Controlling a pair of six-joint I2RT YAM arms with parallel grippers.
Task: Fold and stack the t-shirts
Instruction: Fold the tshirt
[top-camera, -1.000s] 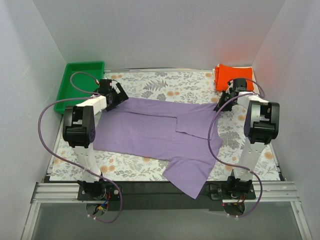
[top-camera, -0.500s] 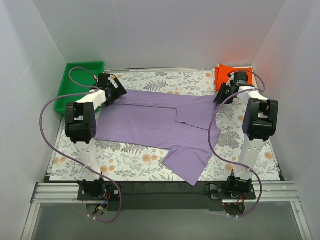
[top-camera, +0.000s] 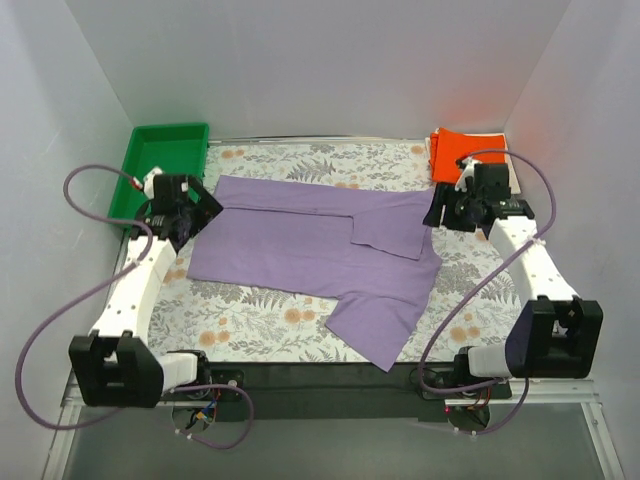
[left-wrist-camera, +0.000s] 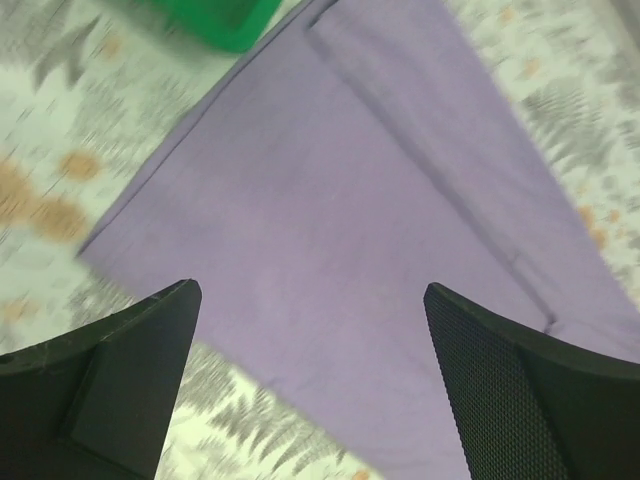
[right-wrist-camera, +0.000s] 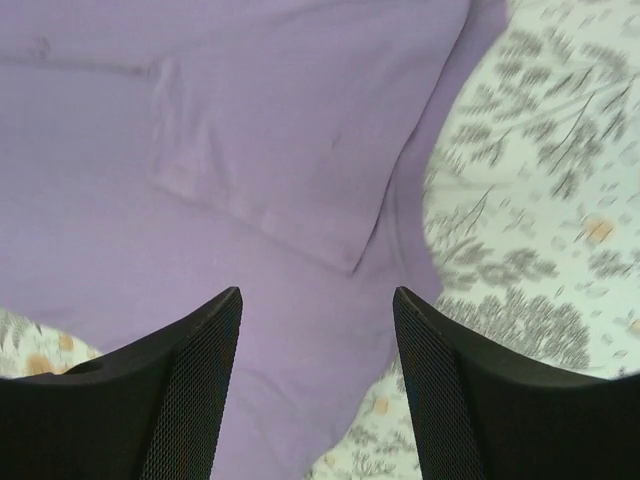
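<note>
Lavender t-shirt (top-camera: 320, 250): spread flat in the middle of the desk (top-camera: 250, 320), one sleeve folded in over the body, the other sleeve reaching toward the near edge.
Change: a second ago it lay closer to the near edge, with the right pincer clamped on its far right corner; it now sits farther back and smoother, and both arms have pulled away to its sides.
Meaning: the drag-and-flatten step looks finished; the folding proper seems to come next.
Orange t-shirt (top-camera: 455, 150): folded, beyond the lavender shirt's far right corner, close to it.
Whitish t-shirt (top-camera: 506, 160): only a pale sliver shows beside the orange one.
Right pincer (right-wrist-camera: 317, 300): roughly half open, nothing between its fingers, hovering over the lavender shirt's right edge.
Left pincer (left-wrist-camera: 310, 295): spread wide, empty, above the lavender shirt's far left corner.
Green tray (top-camera: 170, 128): beyond that same corner.
Count: three t-shirts, two pincers, one tray.
</note>
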